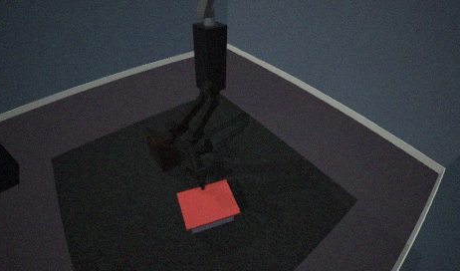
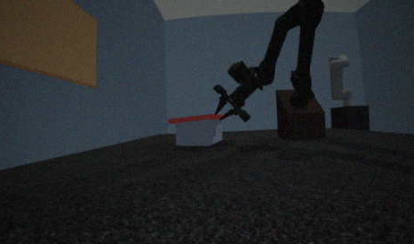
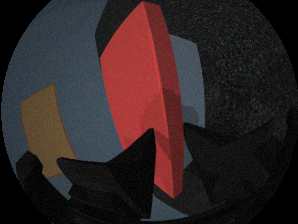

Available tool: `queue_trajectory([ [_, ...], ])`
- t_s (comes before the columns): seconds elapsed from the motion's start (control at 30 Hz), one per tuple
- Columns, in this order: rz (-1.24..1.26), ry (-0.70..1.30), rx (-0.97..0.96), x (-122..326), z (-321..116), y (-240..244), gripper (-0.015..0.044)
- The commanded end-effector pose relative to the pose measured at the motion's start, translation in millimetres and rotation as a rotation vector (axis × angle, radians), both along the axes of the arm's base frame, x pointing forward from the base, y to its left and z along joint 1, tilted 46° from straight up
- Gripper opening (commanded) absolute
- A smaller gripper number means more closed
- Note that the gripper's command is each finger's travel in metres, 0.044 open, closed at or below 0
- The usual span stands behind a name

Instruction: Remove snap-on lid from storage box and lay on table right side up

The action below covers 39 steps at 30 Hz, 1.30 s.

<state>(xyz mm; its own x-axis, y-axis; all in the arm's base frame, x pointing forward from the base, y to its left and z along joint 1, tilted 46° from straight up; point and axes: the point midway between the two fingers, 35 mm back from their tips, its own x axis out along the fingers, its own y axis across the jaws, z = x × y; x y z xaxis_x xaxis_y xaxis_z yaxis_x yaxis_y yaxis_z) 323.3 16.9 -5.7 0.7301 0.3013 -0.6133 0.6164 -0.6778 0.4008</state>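
The red lid [image 1: 209, 206] [image 2: 193, 119] [image 3: 132, 75] lies over the top of the pale storage box [image 1: 214, 224] [image 2: 194, 135] [image 3: 192, 65], smooth side up. In the exterior view the lid is slightly tilted, its edge on the arm's side a little higher than its far edge. My gripper [image 1: 202, 188] [image 2: 219, 116] [image 3: 168, 129] is shut on that near edge, one finger above the lid and one below its rim. The box stands upright on the dark surface. Whether the far edge still touches the box cannot be told.
The arm's brown base block [image 2: 300, 117] stands behind the box on the arm's side. A pale robot arm [image 2: 337, 81] on a dark block [image 2: 350, 117] is farther back. An orange-brown panel [image 2: 45, 45] [image 3: 42, 130] is on the wall. A black block [image 1: 2, 169] is at the left edge.
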Motion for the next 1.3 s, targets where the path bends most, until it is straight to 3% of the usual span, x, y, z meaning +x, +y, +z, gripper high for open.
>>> queue_trajectory([
  [0.0,0.0,-0.005,-0.002,0.3,2.3,-2.6,0.0],
  [1.27,-0.003,-0.003,-0.001,1.1,4.4,-5.6,0.0],
])
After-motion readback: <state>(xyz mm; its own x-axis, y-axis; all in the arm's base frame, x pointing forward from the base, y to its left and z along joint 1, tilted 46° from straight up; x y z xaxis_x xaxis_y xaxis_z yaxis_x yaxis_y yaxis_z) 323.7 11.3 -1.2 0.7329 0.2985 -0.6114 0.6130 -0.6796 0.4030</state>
